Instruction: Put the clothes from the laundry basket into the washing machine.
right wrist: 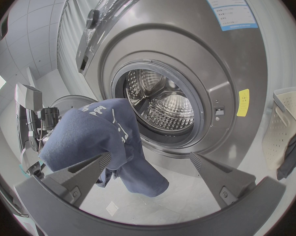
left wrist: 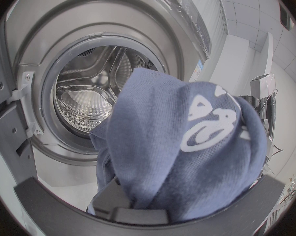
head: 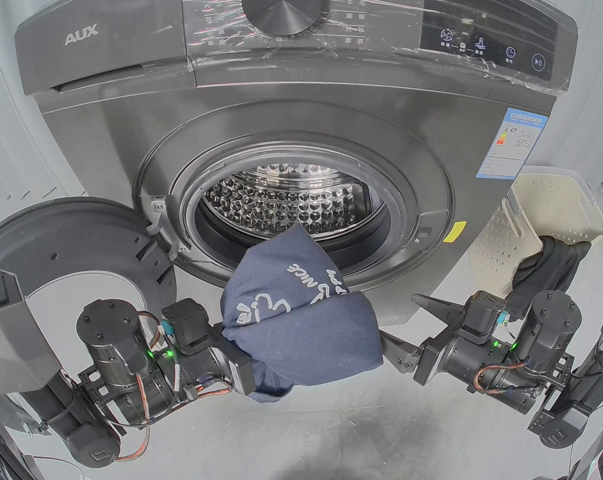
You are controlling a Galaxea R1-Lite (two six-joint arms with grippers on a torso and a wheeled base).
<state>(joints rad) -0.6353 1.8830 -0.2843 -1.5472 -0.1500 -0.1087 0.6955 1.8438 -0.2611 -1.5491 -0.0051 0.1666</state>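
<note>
A navy blue garment [head: 301, 321] with white print hangs bunched over my left gripper [head: 268, 348], which is shut on it; the cloth hides the fingertips. It hangs just in front of and below the washing machine's round opening [head: 295, 201], its top edge overlapping the lower rim. In the left wrist view the garment [left wrist: 174, 148] covers the gripper, with the steel drum [left wrist: 85, 105] behind it. My right gripper [head: 411, 331] stands open and empty to the garment's right, at the same height. The right wrist view has the garment [right wrist: 89, 131] beside the open fingers [right wrist: 220, 174].
The machine's door [head: 68, 248] is swung open at the left, beside my left arm. A cream laundry basket [head: 555, 208] leans against the machine at the right, with a dark garment [head: 555, 268] hanging over its rim. The grey floor [head: 355, 428] lies below the grippers.
</note>
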